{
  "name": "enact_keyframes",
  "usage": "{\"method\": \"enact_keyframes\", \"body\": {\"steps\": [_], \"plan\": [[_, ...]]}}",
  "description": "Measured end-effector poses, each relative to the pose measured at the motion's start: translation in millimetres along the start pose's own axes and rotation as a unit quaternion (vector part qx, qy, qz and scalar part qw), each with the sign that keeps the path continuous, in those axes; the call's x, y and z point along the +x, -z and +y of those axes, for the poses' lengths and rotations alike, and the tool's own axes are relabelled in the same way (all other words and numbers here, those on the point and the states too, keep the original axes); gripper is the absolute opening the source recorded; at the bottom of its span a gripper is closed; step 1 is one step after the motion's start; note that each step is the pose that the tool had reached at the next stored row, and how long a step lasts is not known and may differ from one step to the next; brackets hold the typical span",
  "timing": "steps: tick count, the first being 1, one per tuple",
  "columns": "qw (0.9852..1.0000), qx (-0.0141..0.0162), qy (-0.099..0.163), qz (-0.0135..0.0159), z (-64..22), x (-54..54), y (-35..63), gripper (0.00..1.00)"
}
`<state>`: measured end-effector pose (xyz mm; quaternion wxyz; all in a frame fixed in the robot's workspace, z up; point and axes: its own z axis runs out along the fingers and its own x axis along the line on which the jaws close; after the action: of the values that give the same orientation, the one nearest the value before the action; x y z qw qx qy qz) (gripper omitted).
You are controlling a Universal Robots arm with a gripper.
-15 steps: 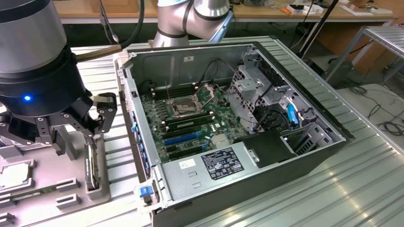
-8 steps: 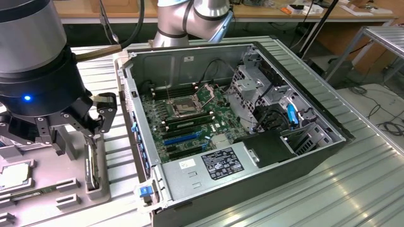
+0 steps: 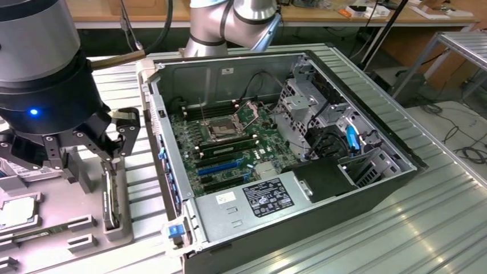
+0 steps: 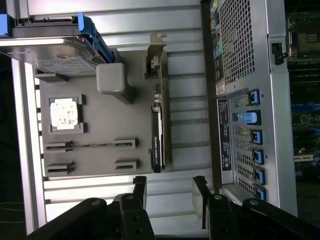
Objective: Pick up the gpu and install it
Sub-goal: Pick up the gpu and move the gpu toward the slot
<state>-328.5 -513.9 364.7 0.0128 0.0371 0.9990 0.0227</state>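
The gpu (image 3: 111, 200) stands on edge in a slot of the grey tray (image 3: 91, 242), at the exterior view's left beside the open computer case (image 3: 365, 188). In the wrist view the gpu (image 4: 157, 132) appears as a thin dark card with its silver end bracket (image 4: 155, 52) at the end farther from my fingers. My gripper (image 3: 101, 153) hangs just above the card, open, with nothing between its fingers. In the wrist view the gripper (image 4: 170, 186) has its black fingertips (image 4: 140, 184) roughly in line with the card's near end.
The case lies on its side with the motherboard (image 3: 228, 140) and blue expansion slots (image 3: 218, 167) exposed. Its rear panel with blue clips (image 4: 247, 130) is close beside the tray. A hard drive (image 4: 55, 52), a processor (image 4: 64, 114) and a memory stick (image 4: 90, 146) rest in the tray (image 4: 100, 165).
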Motion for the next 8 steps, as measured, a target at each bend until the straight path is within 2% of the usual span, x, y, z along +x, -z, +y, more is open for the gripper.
{"method": "enact_keyframes", "body": {"steps": [8], "plan": [[1.0000,0.0001,0.000,0.0000,1.9,0.4,-8.3,0.50]]}}
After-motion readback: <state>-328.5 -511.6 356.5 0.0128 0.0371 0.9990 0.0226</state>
